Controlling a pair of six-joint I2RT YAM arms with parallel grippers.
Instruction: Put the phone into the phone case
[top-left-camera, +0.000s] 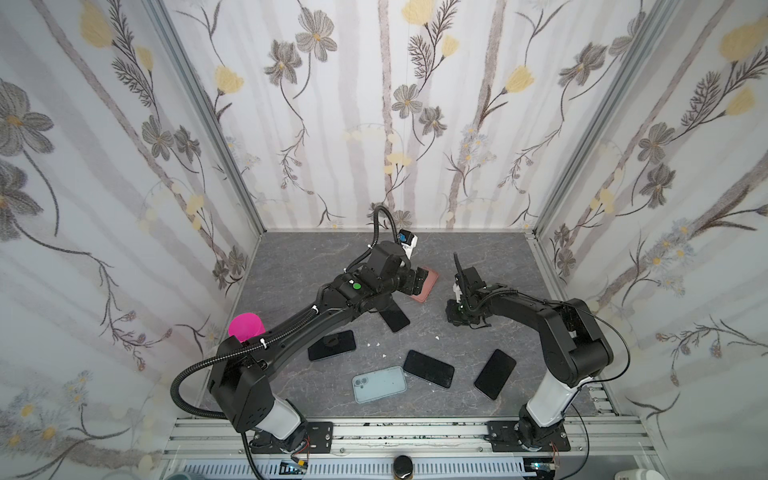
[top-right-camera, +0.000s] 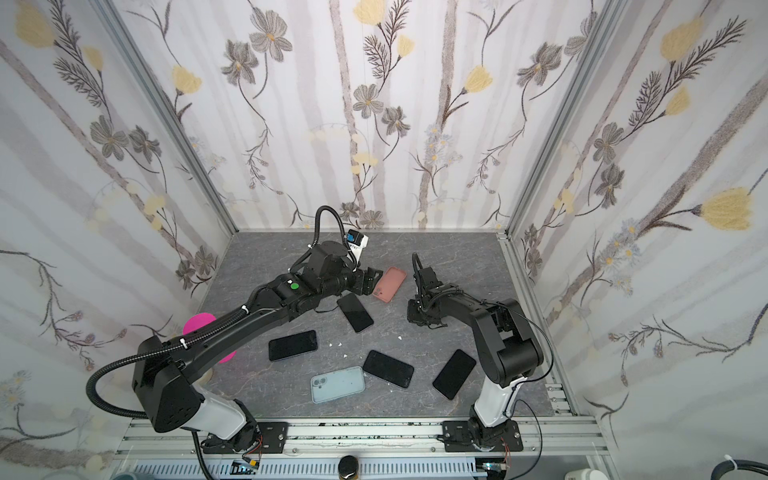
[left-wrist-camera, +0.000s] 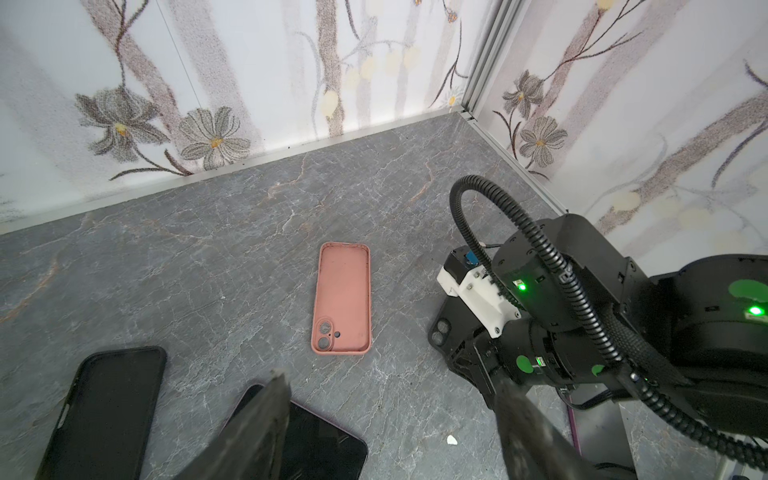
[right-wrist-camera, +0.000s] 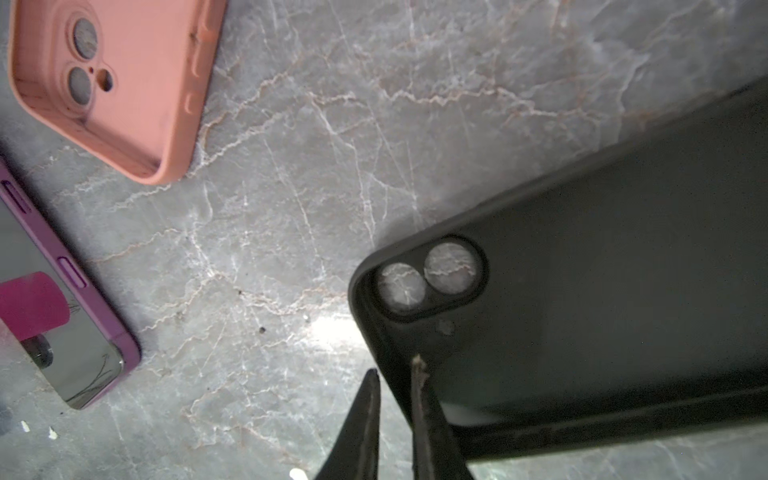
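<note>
My right gripper (right-wrist-camera: 395, 368) is closing on the side wall of a black phone case (right-wrist-camera: 602, 291), near its camera-cutout corner, with one finger inside the wall and one outside. In both top views that gripper (top-left-camera: 457, 313) points down at the table, right of centre, hiding most of the case (left-wrist-camera: 441, 330). A black phone with a purple edge (top-left-camera: 395, 318) (right-wrist-camera: 62, 332) lies left of it. My left gripper (left-wrist-camera: 395, 380) (top-left-camera: 419, 279) hangs open and empty above this phone (left-wrist-camera: 320, 440), beside an empty pink case (left-wrist-camera: 343, 297) (top-right-camera: 390, 284).
Three more black phones lie toward the front (top-left-camera: 331, 345), (top-left-camera: 428, 368), (top-left-camera: 494, 373). A light blue case (top-left-camera: 379, 384) sits near the front edge. A pink cup (top-left-camera: 245, 326) stands at the left behind my left arm. Floral walls enclose three sides.
</note>
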